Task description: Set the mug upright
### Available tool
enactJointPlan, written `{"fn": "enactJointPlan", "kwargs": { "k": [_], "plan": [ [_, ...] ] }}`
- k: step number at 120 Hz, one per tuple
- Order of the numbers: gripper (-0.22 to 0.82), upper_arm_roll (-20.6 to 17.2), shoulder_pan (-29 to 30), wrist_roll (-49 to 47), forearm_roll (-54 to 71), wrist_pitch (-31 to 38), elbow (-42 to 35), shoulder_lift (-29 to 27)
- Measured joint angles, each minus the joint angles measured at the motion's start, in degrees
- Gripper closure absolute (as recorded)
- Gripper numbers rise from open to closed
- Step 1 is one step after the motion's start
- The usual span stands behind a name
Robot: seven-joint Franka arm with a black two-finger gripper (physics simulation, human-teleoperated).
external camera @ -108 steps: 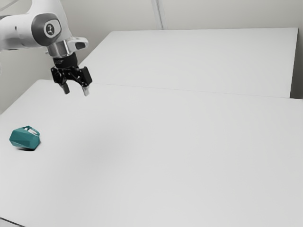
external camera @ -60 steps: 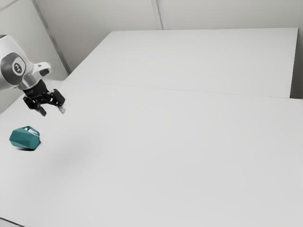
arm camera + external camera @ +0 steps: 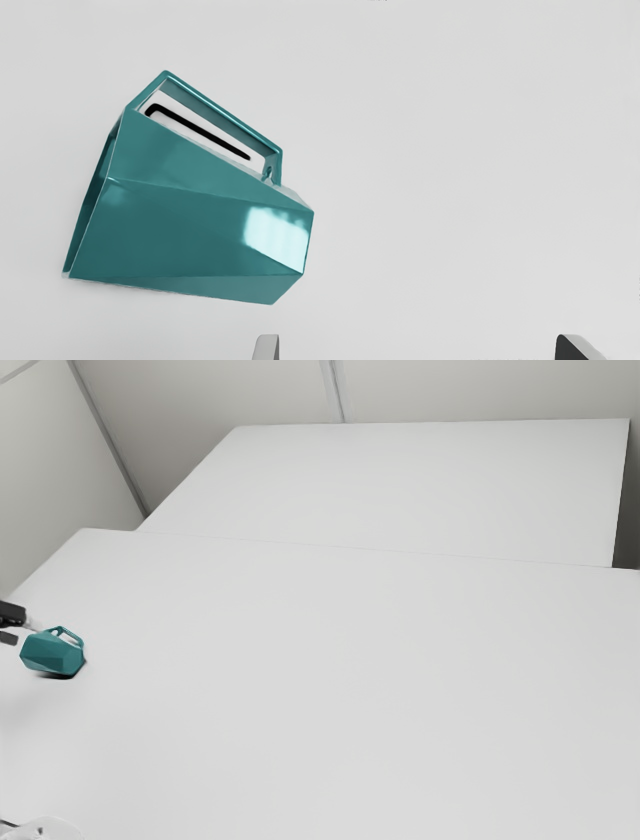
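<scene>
Lower and nearer the mug (image 3: 190, 225) than before, the gripper (image 3: 22, 632) holds nothing, fingers (image 3: 267, 348) spread wide, the toppled mug ahead, toward one finger's side.

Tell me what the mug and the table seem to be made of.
The mug: probably glazed ceramic, though hard plastic is possible; glossy, since a bright, window-like reflection sits on one of its teal facets.

The table: perhaps laminate or painted board; smooth and matte, its plain white top showing no grain and no sharp reflections.

Side camera slants down; wrist camera nearer; mug (image 3: 190, 225) shared.
</scene>
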Motion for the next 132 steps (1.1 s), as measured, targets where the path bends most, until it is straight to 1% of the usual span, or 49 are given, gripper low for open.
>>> {"fn": "enactJointPlan", "kwargs": {
  "k": [4, 7, 15, 21, 31, 47, 61, 76, 92, 116, 132],
  "plan": [
    [0.0, -3.0, 2.8, 3.2, -0.3, -0.8, 1.3, 1.7],
    [0.0, -4.4, 4.4, 5.4, -0.5, -1.4, 2.3, 3.1],
    [0.0, -6.5, 8.3, 11.2, -1.0, -2.6, 4.9, 6.4],
    [0.0, -8.9, 11.3, 15.2, -1.3, -3.5, 7.3, 8.8],
    [0.0, -10.8, 13.7, 21.2, -1.8, -4.4, 9.2, 11.2],
    [0.0, -11.3, 18.0, 29.9, -3.6, -6.0, 9.9, 14.0],
    [0.01, -11.2, 20.6, 36.4, -4.2, -7.9, 9.5, 14.6],
    [0.02, -11.3, 21.0, 42.3, -4.2, -8.5, 9.4, 15.4],
    [0.02, -11.7, 21.1, 47.3, -4.6, -7.3, 10.1, 18.3],
    [0.03, -12.0, 21.1, 53.0, -5.3, -5.6, 13.8, 21.5],
    [0.03, -12.1, 20.5, 55.9, -5.4, -4.8, 16.3, 24.8]
  ]
}}
